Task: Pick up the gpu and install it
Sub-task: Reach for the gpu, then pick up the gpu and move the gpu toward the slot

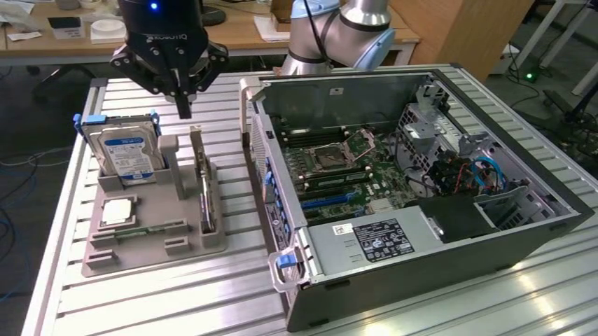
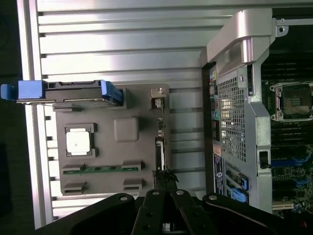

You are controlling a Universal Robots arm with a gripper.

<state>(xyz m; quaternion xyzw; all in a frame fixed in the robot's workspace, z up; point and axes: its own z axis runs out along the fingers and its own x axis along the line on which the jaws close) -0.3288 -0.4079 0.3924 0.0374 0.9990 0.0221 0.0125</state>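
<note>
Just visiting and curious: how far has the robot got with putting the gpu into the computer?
Nothing looks done yet: the gpu stands on edge in its grey holder, beside the open case. In hand: the hand, shut and empty, hovers above one end of the gpu. Left: lifting the gpu and seating it in the case.

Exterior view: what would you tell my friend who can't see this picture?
A black robot gripper, shut and empty, hangs above a gray holder where the gpu stands on edge beside a hard drive. On the exterior view's right sits an open computer case on a metal table.
</note>
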